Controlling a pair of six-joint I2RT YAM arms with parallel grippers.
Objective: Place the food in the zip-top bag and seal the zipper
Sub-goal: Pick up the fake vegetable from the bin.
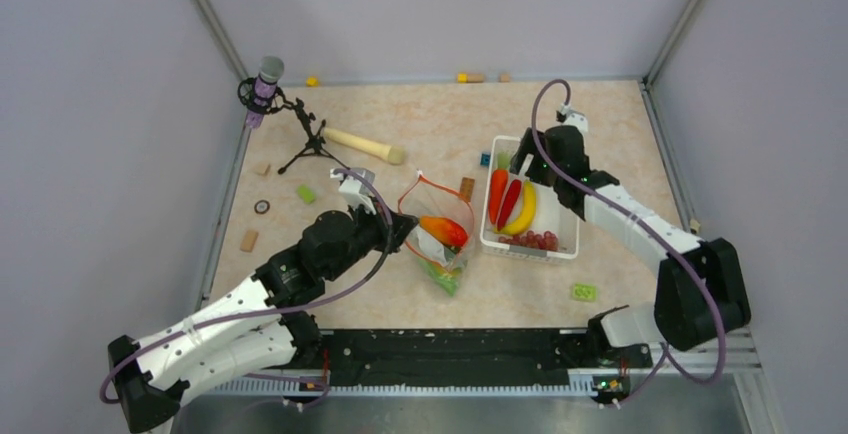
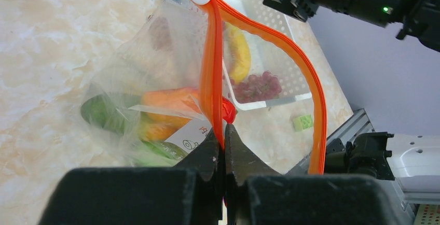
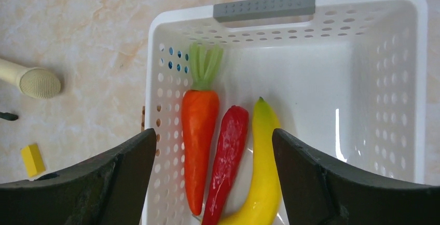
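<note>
Marbled beige table is carrying everything you are working with. Seen from above, the white basket is sitting at 3 o'clock from the zip-top bag, just beside it. The bag is lying near the table's middle with its mouth gaping, and it is holding an orange-red piece and a green piece. Your right gripper is hanging over the basket, jaws spread wide, gripping nothing. Under it the carrot, red pepper and banana are lying side by side, with the grapes at 6 o'clock from them. Your left gripper is pinching the zipper, jaws fully closed on it.
</note>
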